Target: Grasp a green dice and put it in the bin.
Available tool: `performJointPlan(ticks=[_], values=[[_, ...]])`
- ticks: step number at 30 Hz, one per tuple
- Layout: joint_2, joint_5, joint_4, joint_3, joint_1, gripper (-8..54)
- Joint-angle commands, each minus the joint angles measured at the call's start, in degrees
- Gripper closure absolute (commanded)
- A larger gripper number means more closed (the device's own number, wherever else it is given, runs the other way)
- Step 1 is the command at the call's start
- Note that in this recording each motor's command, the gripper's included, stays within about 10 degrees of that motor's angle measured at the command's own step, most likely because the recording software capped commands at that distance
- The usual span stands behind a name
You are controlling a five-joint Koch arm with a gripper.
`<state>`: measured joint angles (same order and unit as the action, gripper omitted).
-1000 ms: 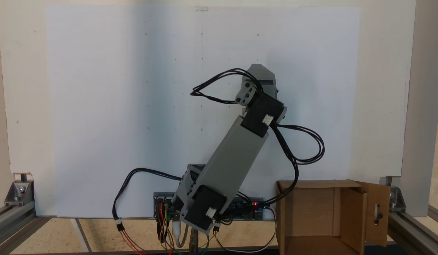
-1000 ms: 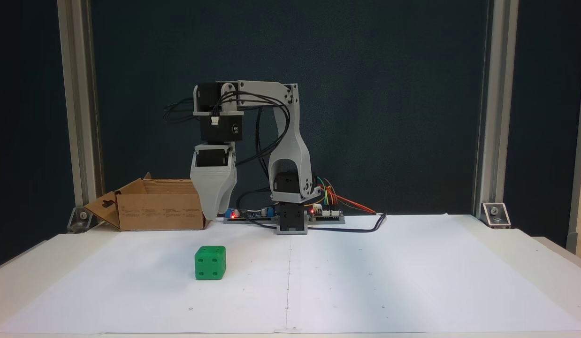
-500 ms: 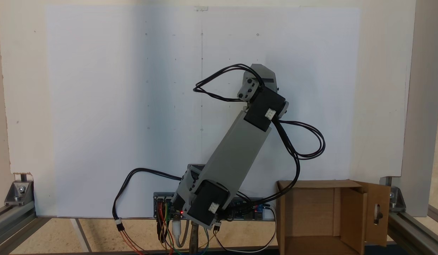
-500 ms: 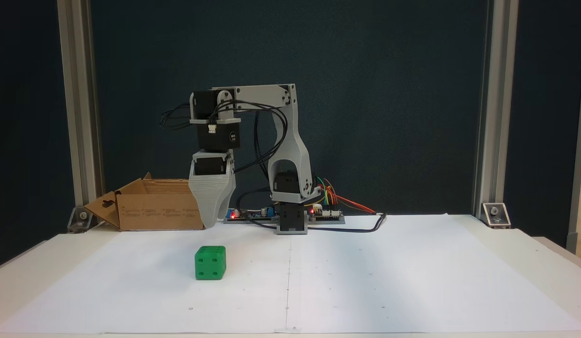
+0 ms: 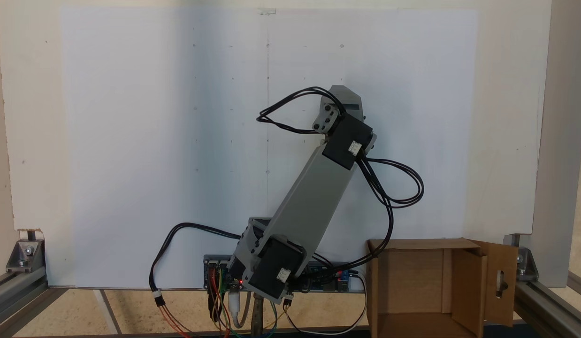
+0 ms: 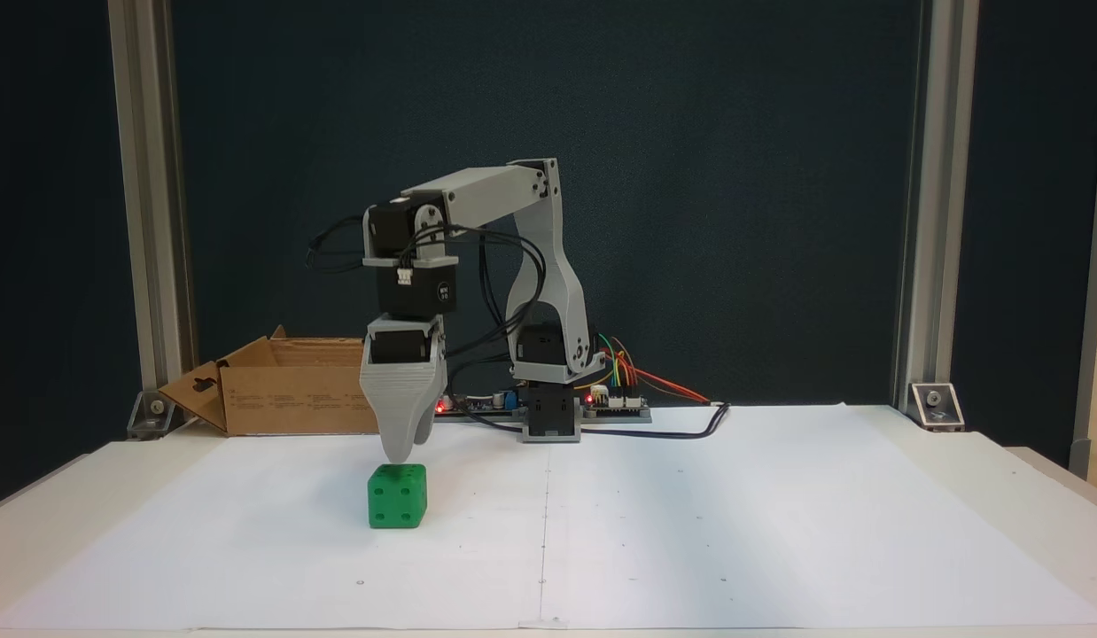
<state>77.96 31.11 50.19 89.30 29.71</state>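
- Dice point(image 6: 397, 497) sits on the white paper point(image 6: 690, 532), in front of the bin point(image 6: 291, 390) and well apart from it, left of the arm's base in the front fixed view.
- The gripper point(image 6: 401, 455) hangs straight above the dice, its tip at or just over the top face; I cannot tell whether they touch.
- Two grey tips show, one jaw partly behind the other; the fingers are part open, not pressed together.
- The step in hand looks like the descent to grasp. To do it well, I judge the jaws must be spread wider than the dice, centred over it, and lowered past the top edge so they close on two opposite flat faces, not on a rounded corner.
- Closing too high would likely squeeze the dice out.
- The dice is a cube, so it has no long axis; it rests flat, one pipped face turned squarely toward the front camera.
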Motion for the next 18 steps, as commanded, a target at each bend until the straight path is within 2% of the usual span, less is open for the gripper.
performJointPlan(ticks=[1,18], values=[[0.2,3.8,-1.8,-0.8,0.0,1.1],[-0.2,3.7,-5.8,1.1,1.6,1.8]])
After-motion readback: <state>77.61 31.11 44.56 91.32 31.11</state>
